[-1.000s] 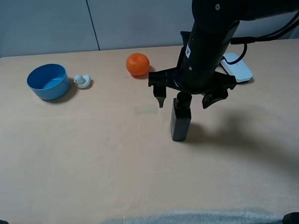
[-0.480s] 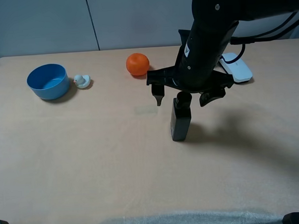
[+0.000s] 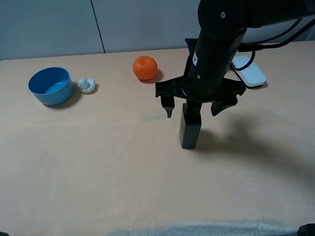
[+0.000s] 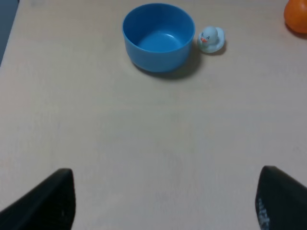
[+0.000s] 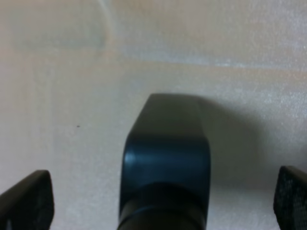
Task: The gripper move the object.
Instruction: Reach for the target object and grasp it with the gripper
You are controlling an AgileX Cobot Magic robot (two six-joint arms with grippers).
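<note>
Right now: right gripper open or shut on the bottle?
Open. The right gripper has its fingers spread either side of the upright bottle, with gaps visible; neither touches it.

Soft, even light from above; the arm (image 3: pixel 222 37) throws a faint shadow rightward on the table (image 3: pixel 97 167); the bottle (image 5: pixel 165 158) blurs close up

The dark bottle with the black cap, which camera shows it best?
The exterior high view: the bottle stands upright on the table, nearly full height visible, with the right gripper open over its top. The right wrist view shows only its cap and shoulders, blurred. The left wrist view misses it.
</note>
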